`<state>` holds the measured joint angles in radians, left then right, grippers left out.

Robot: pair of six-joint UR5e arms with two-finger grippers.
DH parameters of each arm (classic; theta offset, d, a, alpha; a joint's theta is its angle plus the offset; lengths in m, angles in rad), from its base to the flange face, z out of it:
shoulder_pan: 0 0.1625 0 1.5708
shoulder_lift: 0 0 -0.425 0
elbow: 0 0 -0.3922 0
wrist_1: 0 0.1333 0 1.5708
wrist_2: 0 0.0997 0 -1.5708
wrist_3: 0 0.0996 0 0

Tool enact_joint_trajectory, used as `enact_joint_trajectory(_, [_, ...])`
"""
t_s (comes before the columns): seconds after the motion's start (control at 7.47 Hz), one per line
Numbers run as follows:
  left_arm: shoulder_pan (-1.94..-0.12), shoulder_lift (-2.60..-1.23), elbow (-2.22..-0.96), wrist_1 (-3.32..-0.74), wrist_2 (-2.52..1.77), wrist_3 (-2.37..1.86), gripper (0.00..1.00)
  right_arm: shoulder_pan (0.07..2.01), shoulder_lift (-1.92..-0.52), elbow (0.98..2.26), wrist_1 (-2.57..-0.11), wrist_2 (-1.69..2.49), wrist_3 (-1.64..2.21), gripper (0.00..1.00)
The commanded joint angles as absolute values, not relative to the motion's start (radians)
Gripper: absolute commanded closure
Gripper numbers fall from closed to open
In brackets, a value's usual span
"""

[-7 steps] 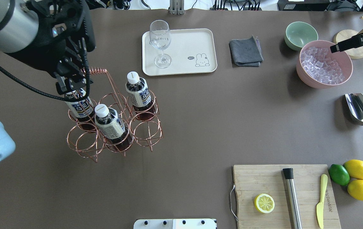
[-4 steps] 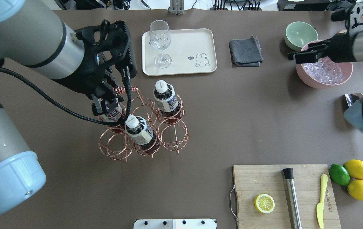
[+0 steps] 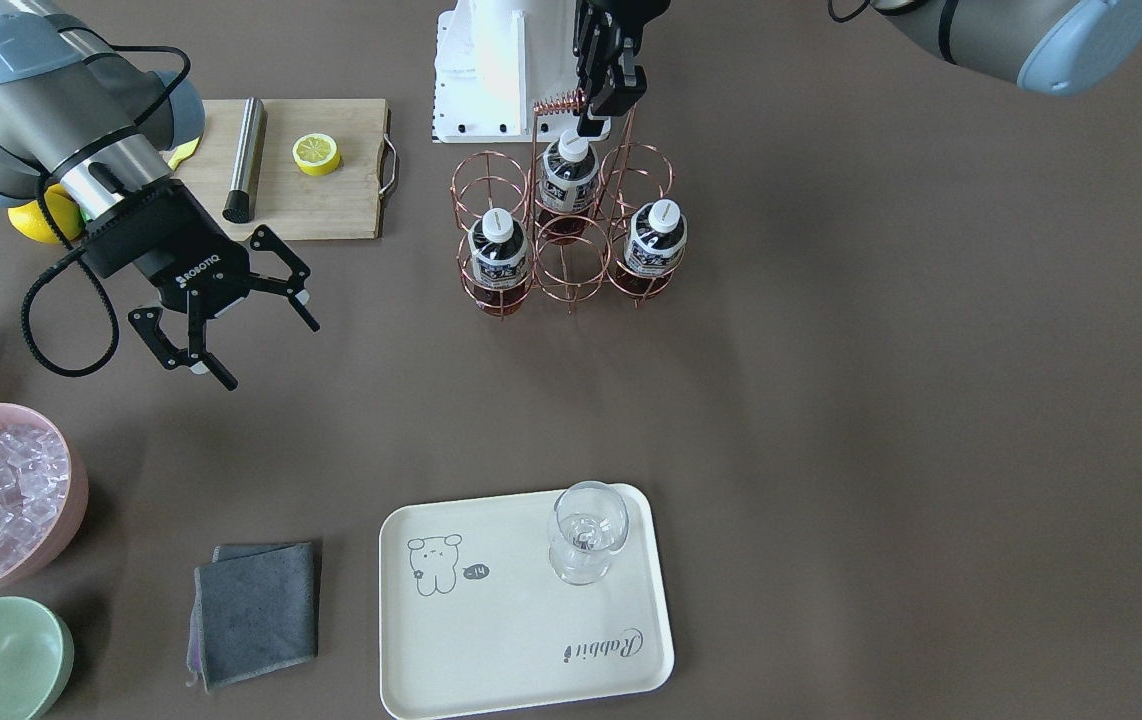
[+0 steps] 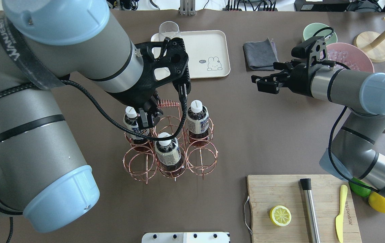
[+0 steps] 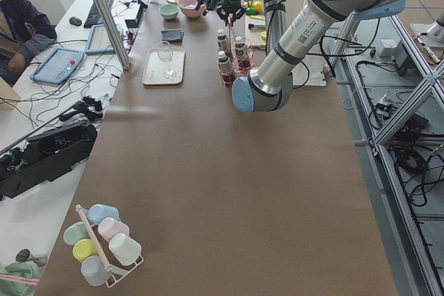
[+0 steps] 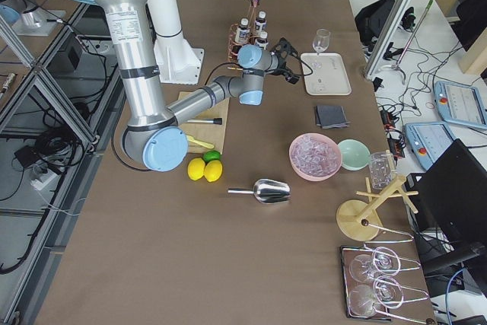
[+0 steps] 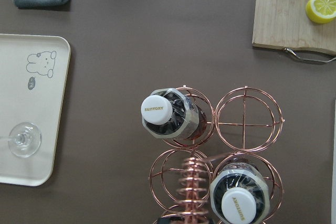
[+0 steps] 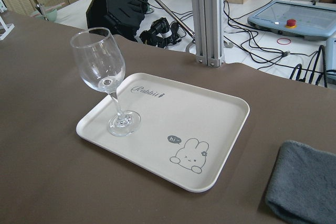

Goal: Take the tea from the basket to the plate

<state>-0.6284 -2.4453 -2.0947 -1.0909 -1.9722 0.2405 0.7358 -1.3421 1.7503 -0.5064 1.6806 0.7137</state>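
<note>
Your left gripper (image 3: pixel 592 118) reaches down over the basket (image 4: pixel 187 158) near the middle of the table. As far as the front and overhead views show, its fingers are pressed together on the end of the coiled handle (image 4: pixel 169 103). All three tea bottles (image 4: pixel 197 118) stand upright in the rack's ring slots, white caps up. Two sit in the end slots of the row on the plate's side, and one sits in the middle slot of the row on the robot's side. Whether the rack rests on the table you cannot tell. The plate (image 4: pixel 209 44) lies well apart from the basket, toward the table edge across from the robot, with a wine glass (image 3: pixel 586 530) standing upright near one corner. Your right gripper (image 3: pixel 271 354) hangs over bare tabletop with its fingers spread wide and nothing between them. It is between the cutting board (image 3: pixel 331 205) and the pink bowl of ice (image 3: pixel 76 510). Its wrist camera faces the plate. A folded grey cloth (image 3: pixel 256 610) lies just beside the plate.
</note>
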Motion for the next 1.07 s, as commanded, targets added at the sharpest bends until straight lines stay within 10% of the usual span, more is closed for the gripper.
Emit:
enact_joint_trajectory(0.0, [-0.626,-2.45,-2.085,-1.094,-1.967,0.247,1.0,0.733,-1.254,1.764,-0.498,1.651,0.721,0.0])
enact_joint_trajectory(0.94, [-0.609,-2.431,-2.068,-1.1,-1.97,0.295,1.0,0.456,-1.207,1.931,-0.706,1.339,0.718,0.0])
